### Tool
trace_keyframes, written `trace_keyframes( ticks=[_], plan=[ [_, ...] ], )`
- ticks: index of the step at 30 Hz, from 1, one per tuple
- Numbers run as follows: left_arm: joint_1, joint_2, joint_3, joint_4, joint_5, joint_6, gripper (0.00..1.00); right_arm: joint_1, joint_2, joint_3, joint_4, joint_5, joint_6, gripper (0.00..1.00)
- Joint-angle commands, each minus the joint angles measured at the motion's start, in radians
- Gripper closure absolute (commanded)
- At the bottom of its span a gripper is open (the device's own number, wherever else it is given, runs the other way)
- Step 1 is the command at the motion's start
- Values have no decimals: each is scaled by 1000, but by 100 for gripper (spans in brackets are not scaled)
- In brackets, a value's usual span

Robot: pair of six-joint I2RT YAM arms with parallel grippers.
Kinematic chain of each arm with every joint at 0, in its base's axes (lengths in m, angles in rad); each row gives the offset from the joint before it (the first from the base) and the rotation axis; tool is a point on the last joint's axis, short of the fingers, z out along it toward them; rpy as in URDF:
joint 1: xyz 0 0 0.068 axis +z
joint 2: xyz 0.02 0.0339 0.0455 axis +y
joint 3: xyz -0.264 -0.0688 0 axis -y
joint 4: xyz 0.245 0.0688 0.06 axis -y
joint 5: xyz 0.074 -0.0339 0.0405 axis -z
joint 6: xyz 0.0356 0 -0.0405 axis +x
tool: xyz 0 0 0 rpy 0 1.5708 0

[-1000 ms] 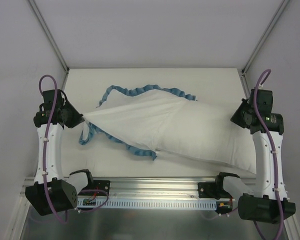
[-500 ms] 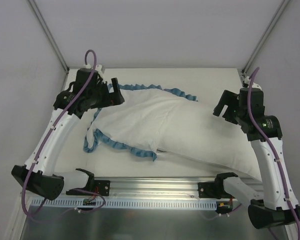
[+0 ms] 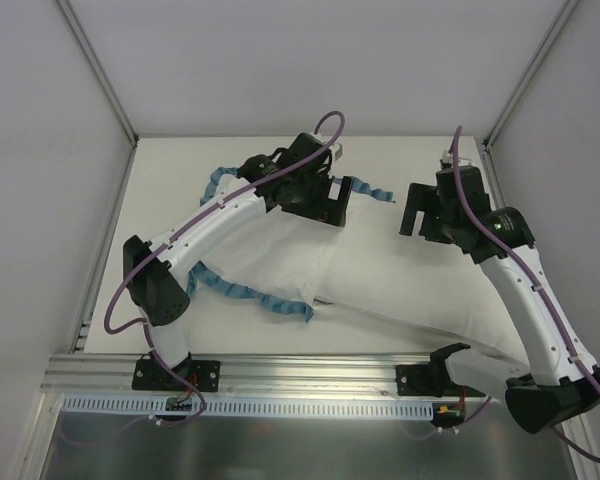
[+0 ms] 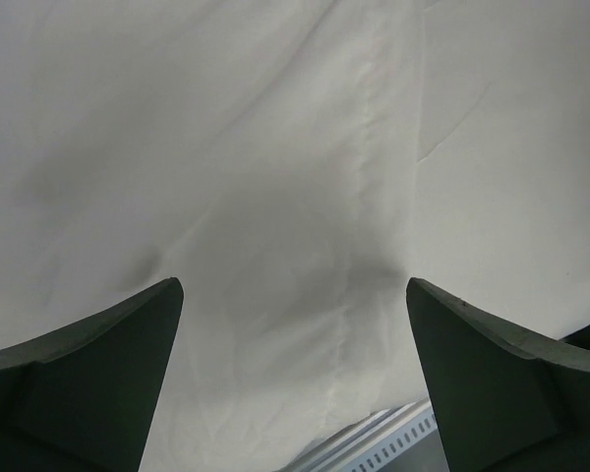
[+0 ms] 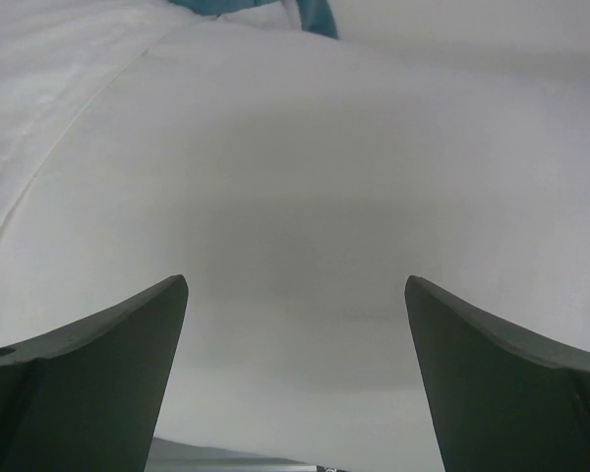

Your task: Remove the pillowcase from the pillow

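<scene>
The pillowcase (image 3: 265,255) lies on the table's left half, white with a teal ruffled edge (image 3: 242,291). Out of its right end comes the plump white pillow (image 3: 420,285), reaching toward the near right corner. My left gripper (image 3: 335,202) hovers open over the pillowcase's right end; in the left wrist view only seamed white cloth (image 4: 364,177) lies below the left gripper (image 4: 295,300). My right gripper (image 3: 416,207) hangs open above the pillow's far side; the right wrist view has smooth white pillow (image 5: 305,197) under the right gripper (image 5: 295,295) and a bit of teal ruffle (image 5: 317,14) at the top.
A metal rail (image 3: 310,370) runs along the table's near edge, with both arm bases on it. Slanted frame posts (image 3: 98,70) rise at the far corners. Bare white table (image 3: 170,190) shows left of the cloth and along the back wall.
Both grippers have opened and let go of the cloth ends. The left arm swung inward from the table's left side to above the middle; the right arm moved inward only a little. The pillowcase's left corner dropped back to the table.
</scene>
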Motion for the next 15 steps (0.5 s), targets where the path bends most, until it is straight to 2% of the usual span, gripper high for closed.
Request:
trace_keyframes(
  ticks=[1, 4, 5, 6, 8, 9, 11, 12, 14, 15],
  plan=[
    [-17, 32, 79, -14, 39, 17, 1, 72, 15, -12, -41, -8, -26, 4],
    [-24, 89, 73, -19, 65, 20, 1, 105, 26, -62, 0, -45, -22, 4],
    [-24, 101, 69, -22, 62, 15, 6, 105, 32, -81, 38, -77, -26, 4],
    [-24, 101, 56, -22, 56, 14, 20, 105, 38, -102, 58, -82, -32, 4],
    [-23, 89, 46, -22, 13, 10, 39, 103, 61, -138, 74, -105, -31, 4],
    [-23, 83, 37, -23, -18, 14, 58, 105, 84, -141, 74, -122, -31, 4],
    [-21, 66, 29, -28, -42, 21, 80, 105, 92, -171, 112, -168, -33, 1],
    [-17, 63, 24, -34, -58, 21, 98, 103, 100, -182, 129, -183, -43, 28],
    [0, 48, 20, -51, -79, 20, 100, 100, 110, -193, 147, -197, -52, 83],
    [6, 40, 4, -54, -85, 18, 100, 102, 119, -187, 141, -190, -54, 99]
  ],
)
